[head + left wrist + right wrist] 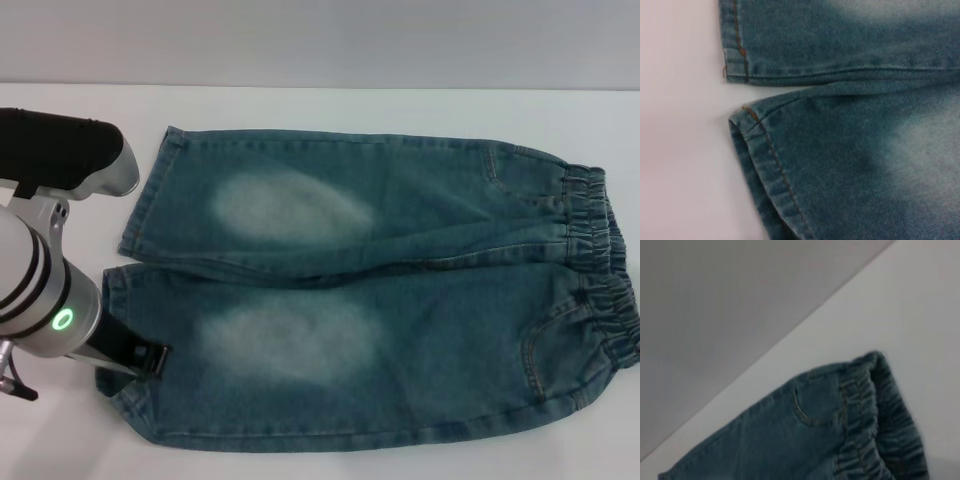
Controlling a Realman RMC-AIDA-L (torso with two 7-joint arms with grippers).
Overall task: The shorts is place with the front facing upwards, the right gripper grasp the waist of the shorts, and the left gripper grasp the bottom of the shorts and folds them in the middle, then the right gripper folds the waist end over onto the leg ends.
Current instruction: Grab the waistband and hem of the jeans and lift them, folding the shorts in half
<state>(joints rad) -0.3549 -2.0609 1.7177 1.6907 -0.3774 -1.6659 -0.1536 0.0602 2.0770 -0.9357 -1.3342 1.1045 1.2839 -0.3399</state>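
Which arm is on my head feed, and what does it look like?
The left arm: silver-white cylinder with black bands and a glowing green ring light, a black-topped grey housing behind it, and a black left gripper. The right arm isn't in view.

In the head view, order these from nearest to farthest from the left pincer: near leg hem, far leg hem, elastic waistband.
1. Near leg hem, at the left pincer.
2. Far leg hem, farther up the table.
3. Elastic waistband, opposite end, robot's right.
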